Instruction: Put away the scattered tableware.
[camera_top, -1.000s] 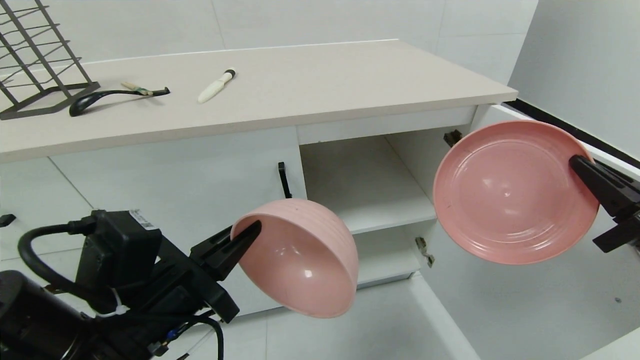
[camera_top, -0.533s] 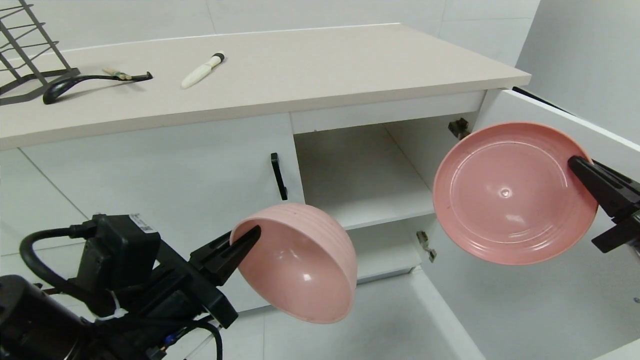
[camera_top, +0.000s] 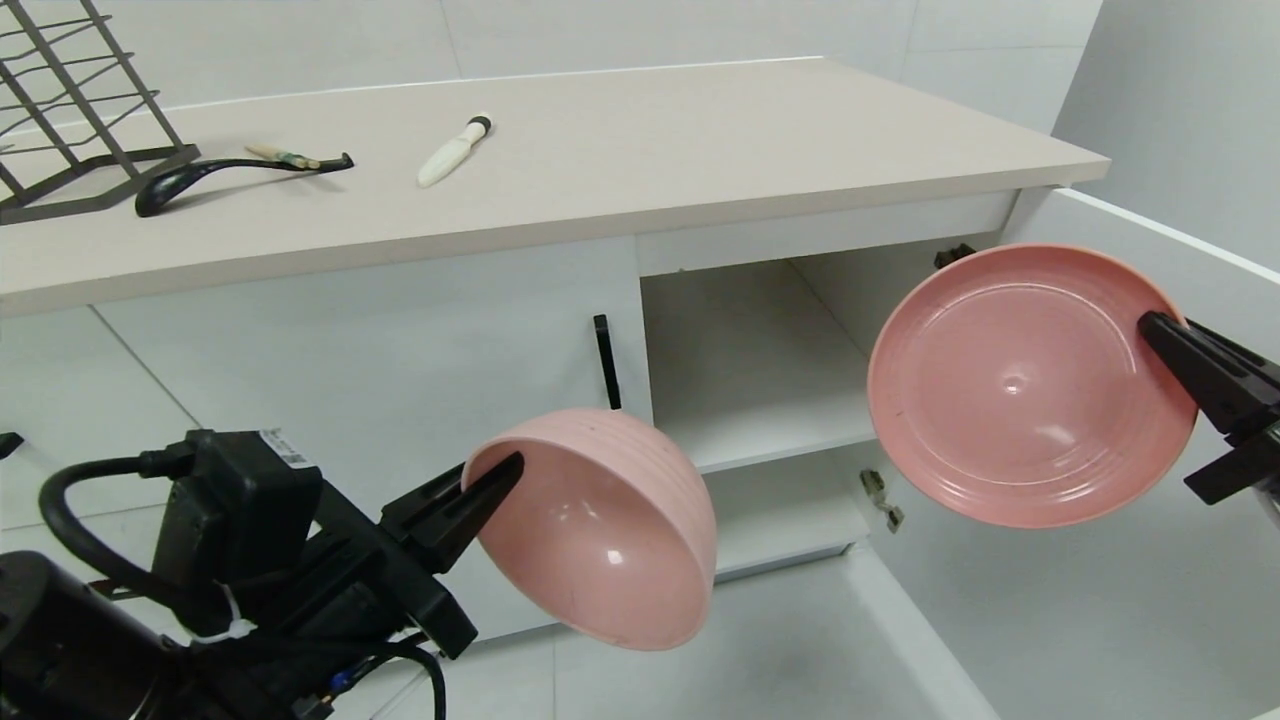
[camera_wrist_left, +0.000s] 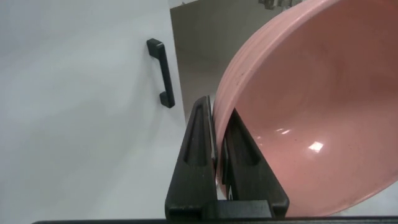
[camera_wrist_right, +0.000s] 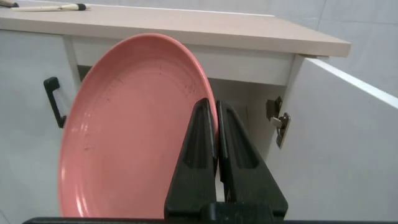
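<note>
The left end effector (camera_top: 505, 470) is pinching the rim of a pink bowl (camera_top: 600, 530). The bowl is held in the air, tipped on its side, in front of the closed cabinet door (camera_top: 350, 350) and low beside the open compartment. The right end effector (camera_top: 1152, 328) is clamped on the rim of a pink plate (camera_top: 1020, 390), which hangs on edge in front of the swung-out door (camera_top: 1150, 240). Both pieces are outside the cabinet, well apart from each other.

The step in hand seems to be stowing them on the shelf (camera_top: 750, 400) inside. It would likely go best one arm at a time, since the opening is narrow. The plate should be turned flat before it passes the hinge (camera_top: 880, 497), lowered until it bears on the shelf, and only then released. The bowl should be righted first and kept off the black handle (camera_top: 606, 360).

On the table (camera_top: 700, 150) lie a black ladle (camera_top: 190, 182) and a cream-handled utensil (camera_top: 452, 155), possibly a knife, beside a wire rack (camera_top: 70, 110).

No brand, label or writing can be read on the bowl, plate or cabinet.
</note>
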